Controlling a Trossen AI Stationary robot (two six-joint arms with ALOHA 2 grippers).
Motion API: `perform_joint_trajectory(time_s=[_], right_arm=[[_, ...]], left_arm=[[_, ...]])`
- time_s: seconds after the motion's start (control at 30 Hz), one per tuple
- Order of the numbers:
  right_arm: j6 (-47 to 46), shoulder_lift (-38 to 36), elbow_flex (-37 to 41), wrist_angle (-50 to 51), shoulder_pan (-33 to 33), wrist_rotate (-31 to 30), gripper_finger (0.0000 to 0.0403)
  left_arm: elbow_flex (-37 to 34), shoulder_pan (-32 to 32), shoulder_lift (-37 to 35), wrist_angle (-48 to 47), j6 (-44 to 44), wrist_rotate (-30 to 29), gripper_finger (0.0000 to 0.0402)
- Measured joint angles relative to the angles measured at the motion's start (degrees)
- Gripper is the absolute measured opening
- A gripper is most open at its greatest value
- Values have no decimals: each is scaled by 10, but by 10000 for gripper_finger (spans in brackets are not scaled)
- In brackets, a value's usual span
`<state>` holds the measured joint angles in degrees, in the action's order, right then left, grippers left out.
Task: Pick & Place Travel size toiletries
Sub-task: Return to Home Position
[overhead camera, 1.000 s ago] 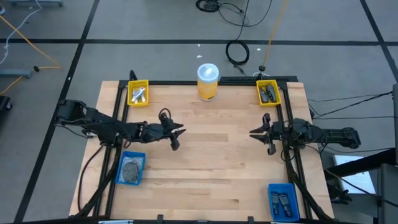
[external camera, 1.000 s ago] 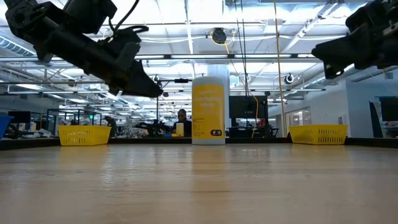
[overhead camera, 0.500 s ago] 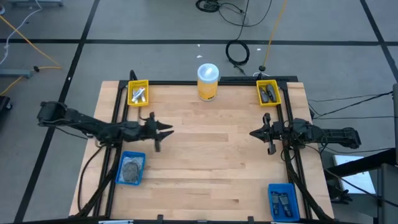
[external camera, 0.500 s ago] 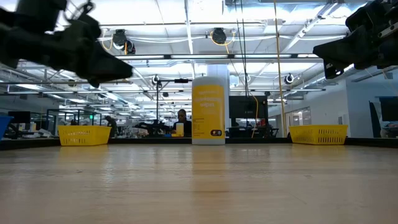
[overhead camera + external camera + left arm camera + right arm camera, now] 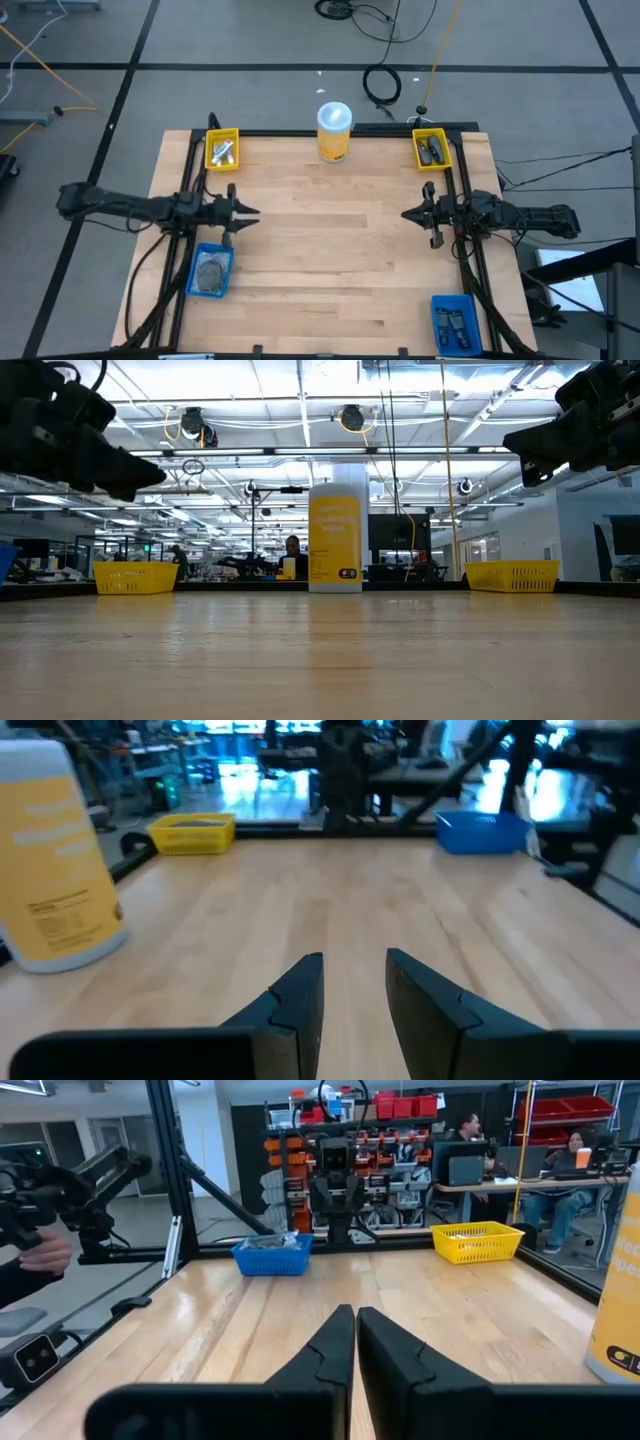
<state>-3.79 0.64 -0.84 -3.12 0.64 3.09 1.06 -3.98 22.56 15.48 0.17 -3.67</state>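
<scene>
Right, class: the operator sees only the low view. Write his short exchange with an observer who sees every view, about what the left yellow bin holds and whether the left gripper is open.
Operator: The left yellow bin is side-on to me. What's inside?
Observer: The high view shows white tubes lying in it.
Operator: And the left gripper: open or shut? I only see a dark shape.
Observer: Its wrist view shows it open, holding nothing.
</scene>
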Motion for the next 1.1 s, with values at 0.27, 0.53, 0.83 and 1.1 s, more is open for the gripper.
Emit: perform_joint_trajectory(time_s=[0.27,0.53,0.83,1.1], right_arm=[[0,0,0,0,0,0,9],[0,0,0,-1,0,0,7],[0,0,0,-1,0,0,6],[0,0,0,-1,0,0,8]], left_arm=[[0,8,-127,-96,11,67,108],[1,7,-192,-154,9,36,108],[1,7,-184,-152,-33,36,108],[1,7,-184,-152,-35,36,108]])
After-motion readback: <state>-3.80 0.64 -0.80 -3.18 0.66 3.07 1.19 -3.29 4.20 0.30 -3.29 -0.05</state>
